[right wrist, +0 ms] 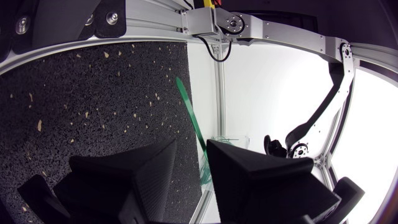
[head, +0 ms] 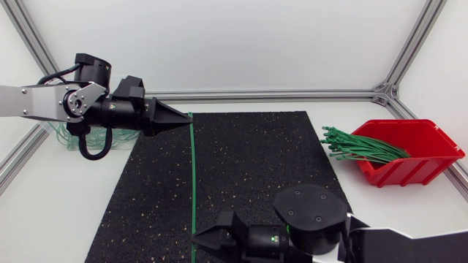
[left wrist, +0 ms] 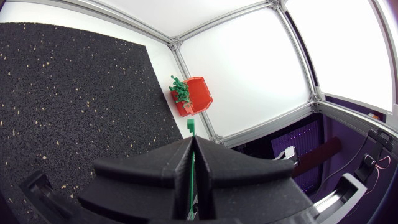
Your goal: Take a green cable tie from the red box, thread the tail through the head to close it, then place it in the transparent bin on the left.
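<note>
A single green cable tie (head: 192, 175) stretches straight across the black mat (head: 248, 168), between my two grippers. My left gripper (head: 189, 118) is shut on its far end; in the left wrist view the tie's tip (left wrist: 190, 127) pokes out past the closed gripper (left wrist: 193, 140). My right gripper (head: 196, 239) sits at the tie's near end by the mat's front edge. In the right wrist view that gripper (right wrist: 191, 149) stands open, and the tie (right wrist: 189, 109) runs through the gap between its fingers. The red box (head: 409, 157) at the right holds a bundle of green ties (head: 358, 146).
The transparent bin (head: 62, 139) stands at the far left, mostly hidden behind my left arm. Aluminium frame rails run along the table's back and sides. The red box (left wrist: 198, 94) lies far ahead of the left gripper.
</note>
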